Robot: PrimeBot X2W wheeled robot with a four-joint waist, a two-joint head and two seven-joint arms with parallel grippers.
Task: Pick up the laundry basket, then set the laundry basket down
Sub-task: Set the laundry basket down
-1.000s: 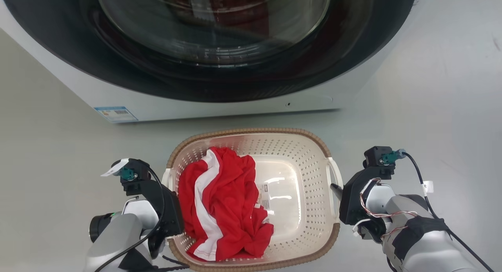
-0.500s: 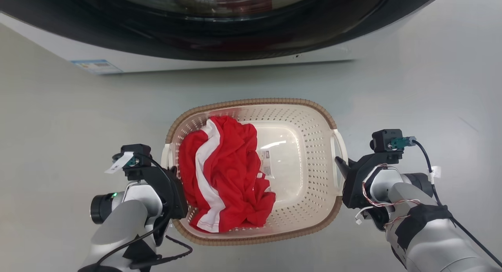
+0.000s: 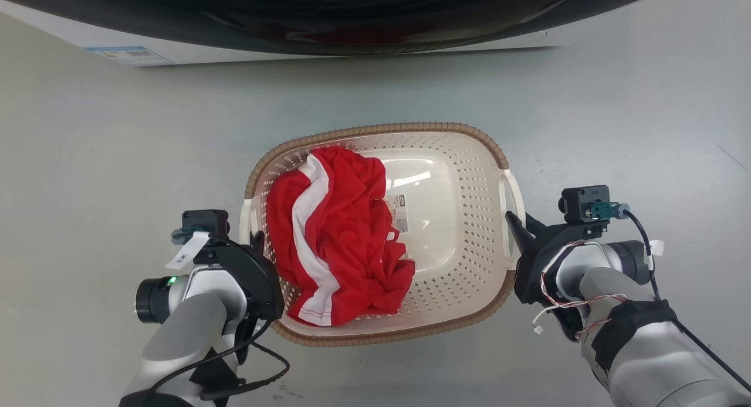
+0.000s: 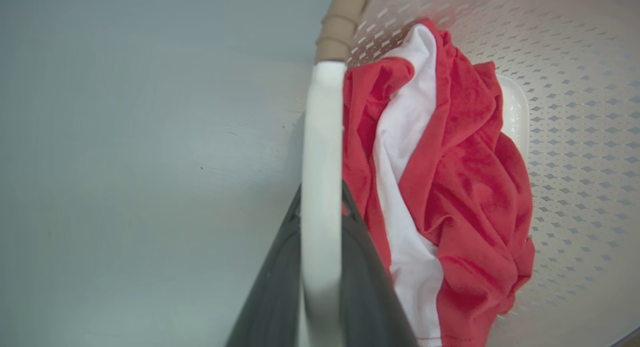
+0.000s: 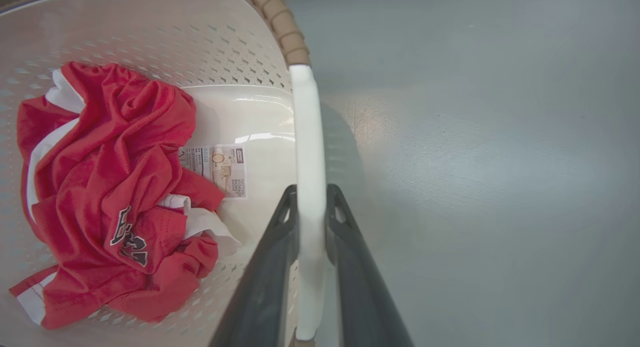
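While both arms hold it, laundry basket [image 3: 469,184]: mid head view, over the floor; lifted or resting, can't tell.
left gripper [image 3: 256,238]: clamped on white handle [image 4: 322,137], basket's 9 o'clock.
right gripper [image 3: 516,219]: clamped on opposite handle [image 5: 307,137], 3 o'clock.
jersey [image 3: 334,237]: red-white, crumpled, basket's 9 o'clock half.
floor [image 3: 117,160]: smooth, pale grey.
washing machine [image 3: 352,20]: front-loader, 12 o'clock, apart from basket.

My head view tilts down, so the white front-loading washing machine [image 3: 352,14] slips nearly off its top edge. The cream-white perforated plastic laundry basket [image 3: 452,160] with the brown woven rim now has a wider band of grey floor [image 3: 146,131] before that machine and looks slightly larger.
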